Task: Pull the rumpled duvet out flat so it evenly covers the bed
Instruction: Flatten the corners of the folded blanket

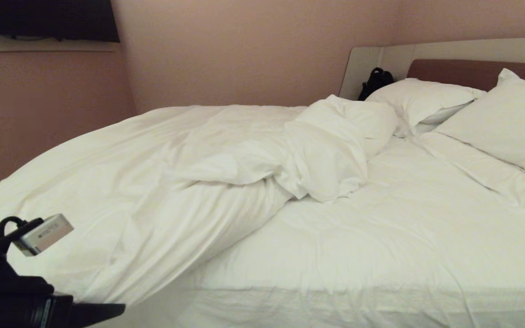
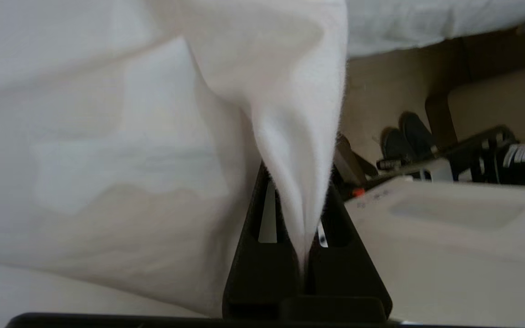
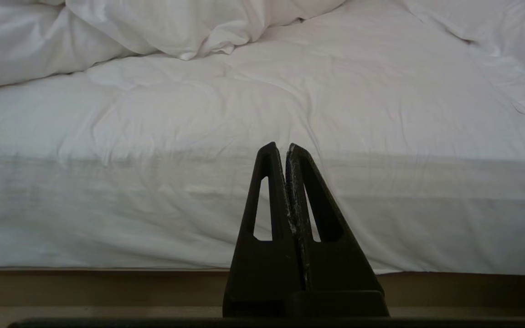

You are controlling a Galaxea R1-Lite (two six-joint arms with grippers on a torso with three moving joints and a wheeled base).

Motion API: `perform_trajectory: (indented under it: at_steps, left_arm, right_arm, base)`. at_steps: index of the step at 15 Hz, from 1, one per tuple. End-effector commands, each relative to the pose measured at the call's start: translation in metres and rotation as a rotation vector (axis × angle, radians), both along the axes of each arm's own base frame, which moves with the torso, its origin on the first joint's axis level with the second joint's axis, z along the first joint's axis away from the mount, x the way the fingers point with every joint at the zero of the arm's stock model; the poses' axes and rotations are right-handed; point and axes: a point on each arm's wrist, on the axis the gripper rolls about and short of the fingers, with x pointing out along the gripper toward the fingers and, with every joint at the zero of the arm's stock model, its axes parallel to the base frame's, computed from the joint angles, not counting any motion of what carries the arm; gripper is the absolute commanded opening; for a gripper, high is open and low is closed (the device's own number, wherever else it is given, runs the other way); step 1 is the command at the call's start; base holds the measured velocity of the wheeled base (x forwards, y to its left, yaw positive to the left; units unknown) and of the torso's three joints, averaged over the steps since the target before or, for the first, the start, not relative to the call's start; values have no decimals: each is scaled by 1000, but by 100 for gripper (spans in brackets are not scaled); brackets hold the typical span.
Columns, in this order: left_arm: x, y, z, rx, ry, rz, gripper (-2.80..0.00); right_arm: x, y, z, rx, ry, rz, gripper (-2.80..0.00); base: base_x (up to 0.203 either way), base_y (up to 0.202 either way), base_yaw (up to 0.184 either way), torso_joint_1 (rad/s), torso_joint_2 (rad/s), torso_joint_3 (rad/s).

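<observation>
Head view: the duvet (image 1: 226, 168) lies bunched in a thick twisted ridge across the bed (image 1: 426, 237), piled toward the far side and the left. The near right part of the mattress shows only the flatter white cover. Two pillows (image 1: 508, 123) lean at the headboard (image 1: 454, 68); a dark object beside them — possibly a bag (image 1: 374, 82). The left arm's wrist (image 1: 16, 273) sits low at the bottom left corner, at the bed's near edge.

Left wrist view: left pincer (image 2: 303, 237) clamped on a fold of the duvet (image 2: 290, 91), the cloth rising in a taut pinched cone from between the fingers.

Right wrist view: right pincer (image 3: 286, 150) pressed together, holding nothing — pointed at the mattress side, apart from it.
</observation>
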Motion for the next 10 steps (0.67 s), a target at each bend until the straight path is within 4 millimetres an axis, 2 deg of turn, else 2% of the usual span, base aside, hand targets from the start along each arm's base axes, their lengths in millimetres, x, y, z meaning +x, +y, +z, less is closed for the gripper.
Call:
perform_trajectory:
  at_steps: [1, 6, 10]
  left_arm:
    - [-18, 1, -9, -6, 4, -13, -280]
    - [-41, 4, -26, -21, 18, -28, -280]
    - [-47, 4, -33, -23, 31, -32, -280]
  right_arm:
    - [0, 0, 0, 0, 0, 0, -280]
    - [0, 0, 0, 0, 0, 0, -280]
    - [0, 0, 0, 0, 0, 0, -280]
  base:
    - [0, 0, 0, 0, 0, 0]
    - [0, 0, 0, 0, 0, 0]
    - [0, 0, 0, 0, 0, 0]
